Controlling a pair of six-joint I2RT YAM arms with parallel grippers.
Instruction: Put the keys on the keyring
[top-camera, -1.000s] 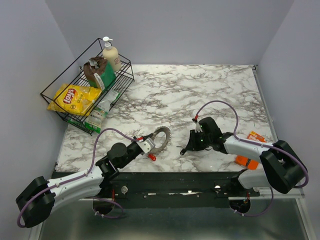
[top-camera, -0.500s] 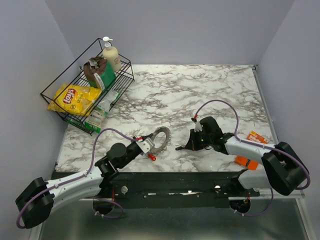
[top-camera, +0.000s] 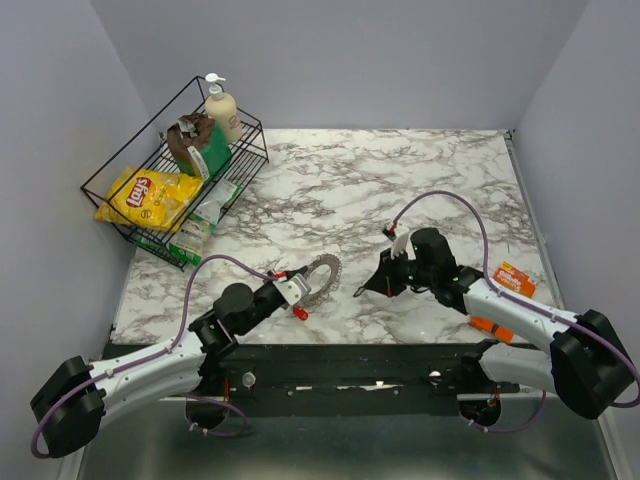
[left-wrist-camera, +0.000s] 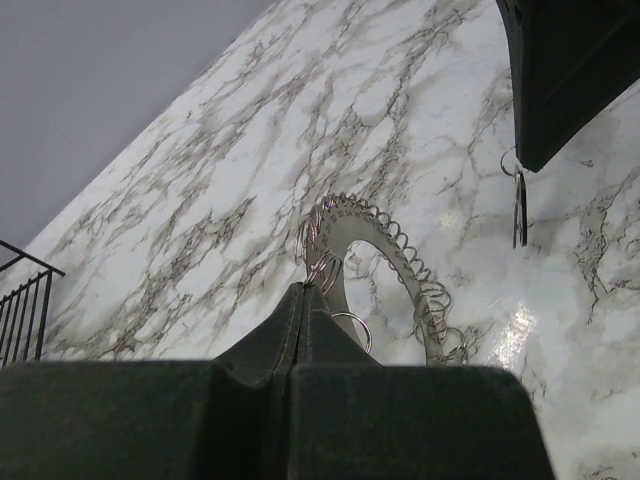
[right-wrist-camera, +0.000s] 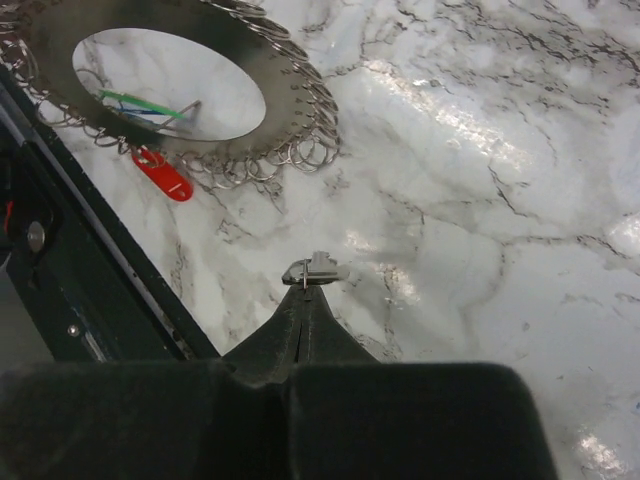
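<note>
Pinches key (right-wrist-camera: 313, 268) w/ R gripper (right-wrist-camera: 304, 286), clamps keyring (left-wrist-camera: 350, 220) w/ L gripper (left-wrist-camera: 303, 292), ring ahead-left of R tips; carry step, next prob. needs fine alignment to thread key on.

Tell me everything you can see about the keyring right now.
The keyring is a flat grey metal hoop, its outer rim crowded with small wire loops. The shut left gripper pinches its near rim, over the marble table. A red key sits by that rim; whether it is hooked on I cannot tell. The right gripper, shut on a small key, is apart from it.
</note>
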